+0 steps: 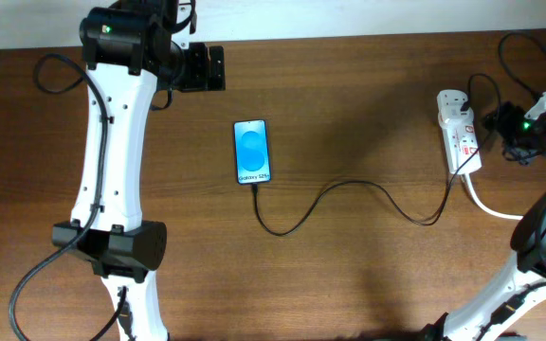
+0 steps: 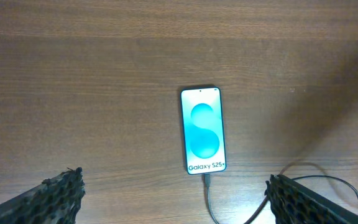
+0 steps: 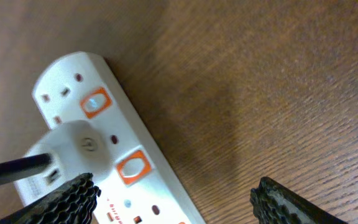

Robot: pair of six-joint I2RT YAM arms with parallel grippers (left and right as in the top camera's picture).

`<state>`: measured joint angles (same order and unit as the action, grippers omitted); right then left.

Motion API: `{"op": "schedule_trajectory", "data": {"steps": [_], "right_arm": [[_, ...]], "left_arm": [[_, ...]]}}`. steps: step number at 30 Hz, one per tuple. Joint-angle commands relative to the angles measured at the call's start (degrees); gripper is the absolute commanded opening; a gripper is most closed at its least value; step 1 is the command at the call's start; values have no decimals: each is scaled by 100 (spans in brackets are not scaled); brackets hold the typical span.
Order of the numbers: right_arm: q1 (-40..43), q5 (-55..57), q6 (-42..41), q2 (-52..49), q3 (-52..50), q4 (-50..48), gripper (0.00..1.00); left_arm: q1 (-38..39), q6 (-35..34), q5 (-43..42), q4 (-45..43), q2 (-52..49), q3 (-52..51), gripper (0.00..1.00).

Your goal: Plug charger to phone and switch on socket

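The phone (image 1: pixel 252 152) lies flat mid-table with its blue screen lit; it also shows in the left wrist view (image 2: pixel 203 131). The charger cable (image 1: pixel 349 185) runs from the phone's near end, where its small plug (image 2: pixel 206 180) sits in the port, over to the white adapter (image 3: pixel 73 149) in the socket strip (image 1: pixel 458 133). The strip shows orange-framed switches (image 3: pixel 133 167) in the right wrist view. My left gripper (image 2: pixel 173 193) is open, high above the phone's near side. My right gripper (image 3: pixel 173 199) is open, just above the strip's right edge.
A thick white cord (image 1: pixel 486 204) leaves the strip toward the right front. Black robot cables (image 1: pixel 519 47) loop at the back right. The left arm's base (image 1: pixel 112 246) stands at the front left.
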<state>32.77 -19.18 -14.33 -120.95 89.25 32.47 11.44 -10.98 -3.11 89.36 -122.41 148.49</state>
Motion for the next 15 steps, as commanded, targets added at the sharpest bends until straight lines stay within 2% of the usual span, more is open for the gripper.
{"op": "schedule_trajectory", "data": {"steps": [1, 15], "right_arm": [[-17, 234, 92, -203, 66, 48, 84], [-103, 186, 173, -612, 66, -90, 84]], "left_arm": [[-35, -31, 59, -9, -24, -4, 99], [-35, -31, 59, -9, -24, -4, 99]]}}
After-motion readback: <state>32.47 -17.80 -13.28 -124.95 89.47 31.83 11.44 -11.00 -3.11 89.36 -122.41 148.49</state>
